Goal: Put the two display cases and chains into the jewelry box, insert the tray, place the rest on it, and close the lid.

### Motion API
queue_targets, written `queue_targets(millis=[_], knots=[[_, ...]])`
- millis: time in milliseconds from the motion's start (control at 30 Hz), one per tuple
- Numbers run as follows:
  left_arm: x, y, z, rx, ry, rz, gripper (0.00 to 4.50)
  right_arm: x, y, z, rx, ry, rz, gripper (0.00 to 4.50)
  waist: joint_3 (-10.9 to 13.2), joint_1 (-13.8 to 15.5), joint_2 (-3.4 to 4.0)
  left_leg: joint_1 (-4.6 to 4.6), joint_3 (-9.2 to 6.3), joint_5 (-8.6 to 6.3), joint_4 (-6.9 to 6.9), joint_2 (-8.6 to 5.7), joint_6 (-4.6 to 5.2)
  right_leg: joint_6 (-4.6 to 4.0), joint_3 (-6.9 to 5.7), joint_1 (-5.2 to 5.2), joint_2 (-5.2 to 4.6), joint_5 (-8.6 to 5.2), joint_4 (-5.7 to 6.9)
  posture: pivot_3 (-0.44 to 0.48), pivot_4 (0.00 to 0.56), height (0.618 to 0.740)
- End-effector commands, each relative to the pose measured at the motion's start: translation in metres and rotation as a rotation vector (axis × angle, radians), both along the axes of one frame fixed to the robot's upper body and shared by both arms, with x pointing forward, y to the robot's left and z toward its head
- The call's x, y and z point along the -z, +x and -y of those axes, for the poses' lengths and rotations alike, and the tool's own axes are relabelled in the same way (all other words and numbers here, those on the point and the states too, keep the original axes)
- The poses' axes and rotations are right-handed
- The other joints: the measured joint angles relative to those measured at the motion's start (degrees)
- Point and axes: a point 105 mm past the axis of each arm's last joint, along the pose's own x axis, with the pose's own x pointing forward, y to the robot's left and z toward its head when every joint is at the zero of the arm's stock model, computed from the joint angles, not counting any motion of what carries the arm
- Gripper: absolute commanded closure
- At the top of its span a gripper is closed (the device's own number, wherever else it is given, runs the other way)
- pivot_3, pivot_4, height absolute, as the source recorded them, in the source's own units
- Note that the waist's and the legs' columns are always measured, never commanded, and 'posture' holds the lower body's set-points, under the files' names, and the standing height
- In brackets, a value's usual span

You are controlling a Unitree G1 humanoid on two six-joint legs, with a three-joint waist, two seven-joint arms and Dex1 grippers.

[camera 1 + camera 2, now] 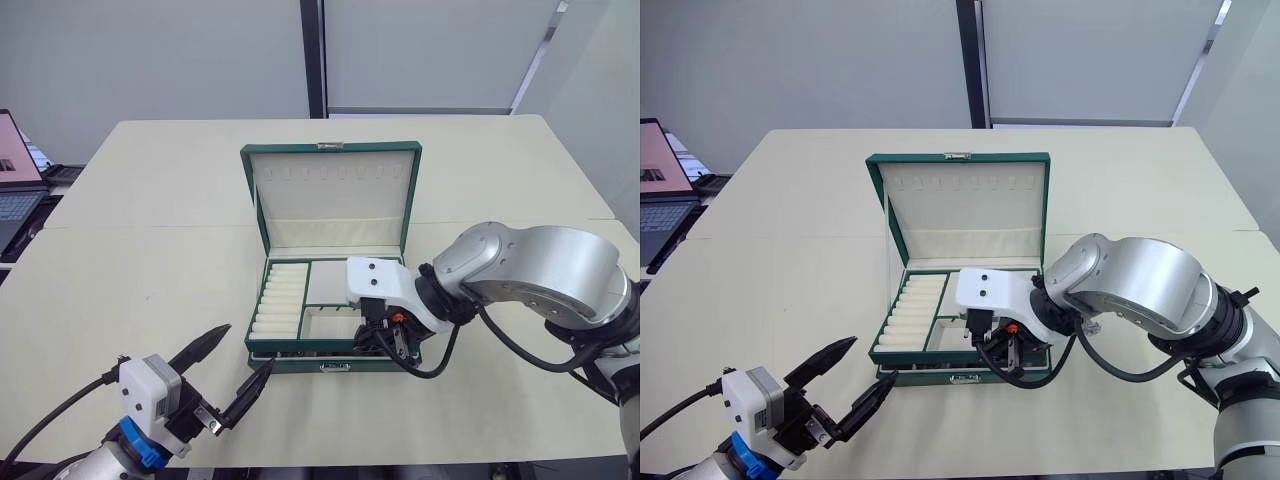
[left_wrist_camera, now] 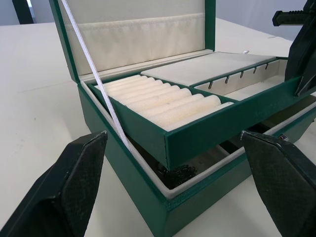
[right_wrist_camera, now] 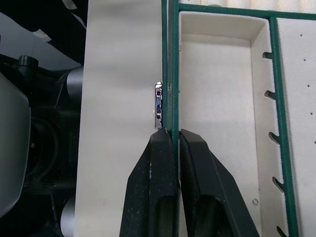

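Right gripper (image 3: 170, 148) fingers pinch green-edged cream tray's (image 1: 300, 300) front rim, tray tilted in dark green jewelry box (image 1: 330, 362); left gripper (image 1: 232, 372) open beside the box.

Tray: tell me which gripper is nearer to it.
Right. The right gripper is clamped on the tray's front green edge; the left gripper hangs open off the jewelry box's front-left corner, touching nothing.

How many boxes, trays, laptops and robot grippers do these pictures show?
Dark green rectangular jewelry box: 1
Green-edged cream tray: 1
Open laptop: 1
Black two-fingered grippers: 2 (left gripper, right gripper)
Total: 5
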Motion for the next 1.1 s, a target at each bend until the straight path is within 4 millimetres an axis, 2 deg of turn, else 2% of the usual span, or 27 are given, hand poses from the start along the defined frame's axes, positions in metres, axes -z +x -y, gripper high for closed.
queue_targets(millis=[33,1000,1067,1100], knots=[[-0.004,-0.001,0.000,0.010,0.014,0.018,0.00,-0.007,-0.001,-0.004,-0.039,0.035,0.058,4.49,0.00,-0.01,0.00,0.00,-0.01,0.00,0.00,0.00,0.00,0.00,0.00,0.00,0.00,0.00,0.00,0.000,0.150,0.740],[-0.004,-0.001,0.001,0.009,0.026,0.019,0.00,0.008,-0.001,-0.002,-0.066,0.022,0.078,4.49,0.01,0.00,-0.02,0.00,-0.01,0.00,-0.03,0.01,0.00,0.00,0.00,0.00,0.00,0.00,-0.03,0.000,0.150,0.740],[-0.004,-0.001,0.001,0.009,0.026,0.019,0.00,0.007,-0.001,-0.002,-0.061,0.026,0.073,3.87,0.01,0.00,-0.02,0.00,-0.01,0.00,-0.04,0.01,-0.01,0.00,0.00,0.00,0.00,0.00,-0.03,0.000,0.150,0.740],[-0.004,-0.001,0.001,0.009,0.026,0.019,0.00,0.007,-0.001,-0.002,-0.059,0.029,0.070,3.75,0.01,0.00,-0.02,0.00,-0.01,0.00,-0.05,0.01,-0.01,0.00,0.00,0.00,0.00,0.00,-0.03,0.000,0.150,0.740]])
